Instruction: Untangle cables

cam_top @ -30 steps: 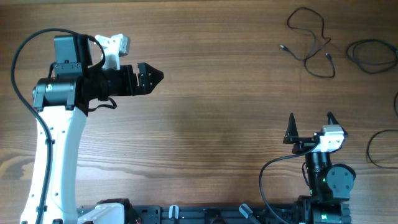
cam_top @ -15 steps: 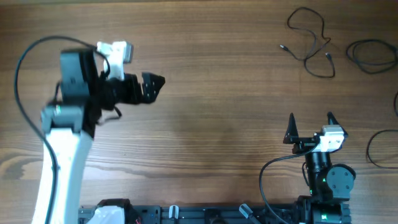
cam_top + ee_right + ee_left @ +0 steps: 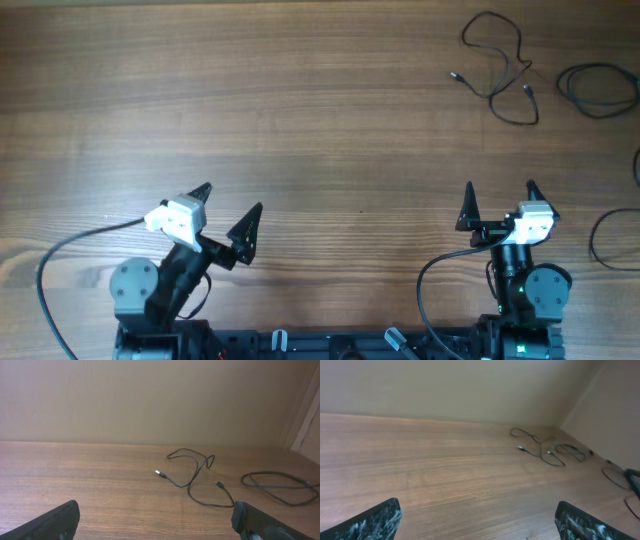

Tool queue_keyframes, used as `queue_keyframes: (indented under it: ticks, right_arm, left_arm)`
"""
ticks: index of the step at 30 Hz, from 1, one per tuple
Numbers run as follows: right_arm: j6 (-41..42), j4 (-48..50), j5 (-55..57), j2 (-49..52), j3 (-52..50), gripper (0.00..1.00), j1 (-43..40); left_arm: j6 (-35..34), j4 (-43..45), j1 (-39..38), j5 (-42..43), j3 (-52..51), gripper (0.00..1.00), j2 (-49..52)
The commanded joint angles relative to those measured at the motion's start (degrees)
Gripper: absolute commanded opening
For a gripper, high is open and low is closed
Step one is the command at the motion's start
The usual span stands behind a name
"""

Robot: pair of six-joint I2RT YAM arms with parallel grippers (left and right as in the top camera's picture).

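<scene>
bench (image 3: 300, 110): wood, visible grain, smooth, low sheen | cables (image 3: 497, 70): thin, black, smooth matt sheath, pale metallic plug tip | left gripper (image 3: 232, 196) jaws: black, matt, rough speckled, plastic-looking | right gripper (image 3: 499, 184) jaws: black, matt | wall (image 3: 150, 400): beige, smooth, matt

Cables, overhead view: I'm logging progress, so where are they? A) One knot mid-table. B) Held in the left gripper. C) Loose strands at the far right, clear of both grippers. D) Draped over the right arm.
C: the cables lie as loose strands at the far right, while the left gripper and right gripper stand open and empty, well short of them.
</scene>
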Motion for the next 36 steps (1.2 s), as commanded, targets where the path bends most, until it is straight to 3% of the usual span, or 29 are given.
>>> queue_keyframes:
  ticks: [1, 8, 30, 36]
  right_arm:
    - [-1.01, 0.11, 0.70, -0.57, -0.07, 1.00, 0.22]
    - [-1.01, 0.09, 0.68, -0.57, -0.07, 1.00, 0.22]
    - [-1.01, 0.11, 0.70, -0.57, -0.07, 1.00, 0.22]
    - [-0.98, 0.11, 0.68, -0.57, -0.07, 1.00, 0.22]
  left_arm:
    - [-2.86, 0.22, 1.14, -4.24, -3.06, 1.00, -5.20]
    - [-2.84, 0.26, 1.40, -11.80, -4.57, 1.00, -10.88]
    - [-2.58, 11.34, 1.29, -17.77, -16.59, 1.00, -10.95]
    - [4.98, 11.19, 0.87, -17.68, -16.61, 1.00, -10.95]
